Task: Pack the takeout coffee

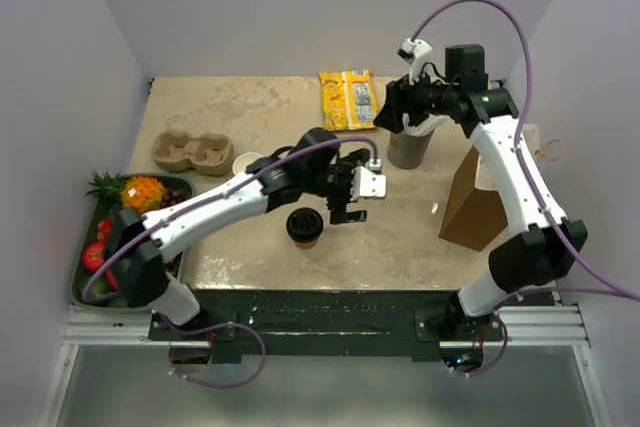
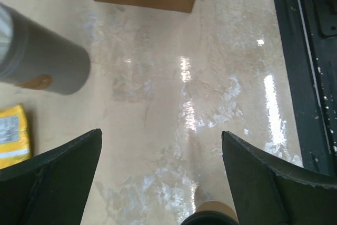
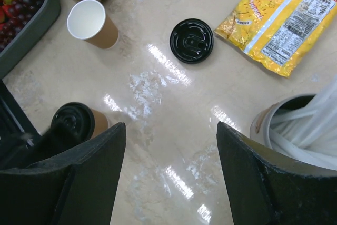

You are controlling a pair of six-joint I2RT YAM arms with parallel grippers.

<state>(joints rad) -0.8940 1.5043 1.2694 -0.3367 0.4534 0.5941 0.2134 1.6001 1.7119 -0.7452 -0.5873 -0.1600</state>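
Observation:
One kraft-brown cup with its black lid on (image 1: 304,225) stands mid-table; it also peeks in at the bottom of the left wrist view (image 2: 210,215) and sits at the left of the right wrist view (image 3: 79,122). My left gripper (image 1: 348,209) (image 2: 161,133) hovers just right of it, open and empty. The second cup (image 1: 246,163) (image 3: 92,22) stands open and white inside, beside the carrier. Its loose black lid (image 3: 191,40) lies flat on the table and is hidden under my left arm in the top view. My right gripper (image 1: 388,107) (image 3: 171,127) hangs high at the back, open and empty.
The cardboard carrier (image 1: 192,150) lies at the back left. A fruit tray (image 1: 85,282) sits at the left edge. A yellow snack bag (image 1: 348,99) lies at the back. The grey cup of straws (image 1: 408,147) and a brown paper bag (image 1: 475,202) stand at the right.

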